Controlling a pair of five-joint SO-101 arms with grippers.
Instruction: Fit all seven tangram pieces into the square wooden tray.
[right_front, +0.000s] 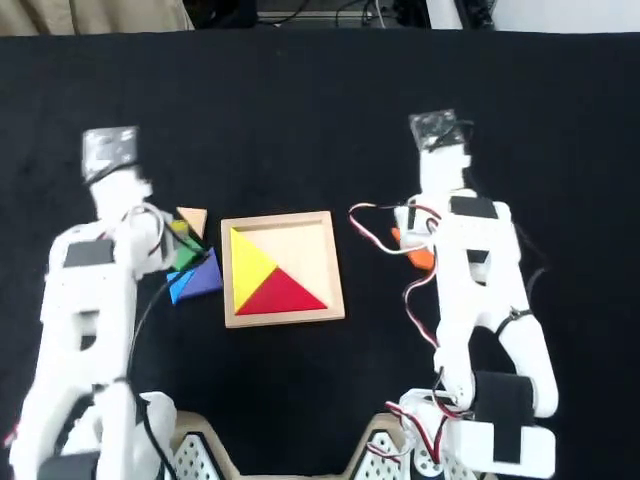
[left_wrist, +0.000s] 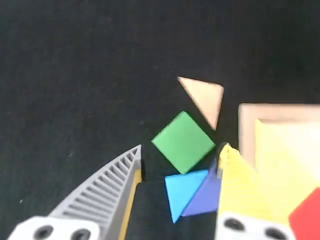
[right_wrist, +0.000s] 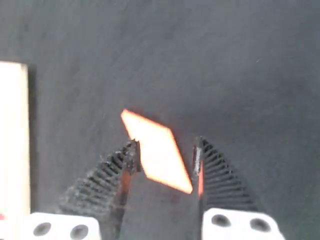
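From where I stood, the wooden tray (right_front: 285, 318) lay on the black table (right_front: 320, 100) between the two arms. It held two pieces. A yellow triangle (right_front: 250, 265) sat against the side nearer the left arm. A red triangle (right_front: 281, 293) sat against the side nearer the arm bases, and the two met along a slanted edge. The rest of the tray floor was bare wood.

The left gripper (left_wrist: 181, 147) hung over a cluster of loose pieces just beside the tray, its fingers spread wide and pinching nothing. A light blue triangle (left_wrist: 181, 192) and a dark blue piece (left_wrist: 206, 195) lay touching each other on the cloth between those fingers. A green square (left_wrist: 183, 142) sat just past them, turned corner-on like a diamond. A tan triangle (left_wrist: 205, 97) lay beyond that, close to the tray's corner. One finger tip looked to be right beside the tray's rim.

On the tray's other side, well apart from it, the right gripper (right_wrist: 166, 144) was down over an orange slanted piece (right_wrist: 157, 152) lying flat on the cloth. Its fingers were spread to either side of the piece. One tip looked right at the piece's edge and the other stood a little clear, so it straddled the piece without squeezing it
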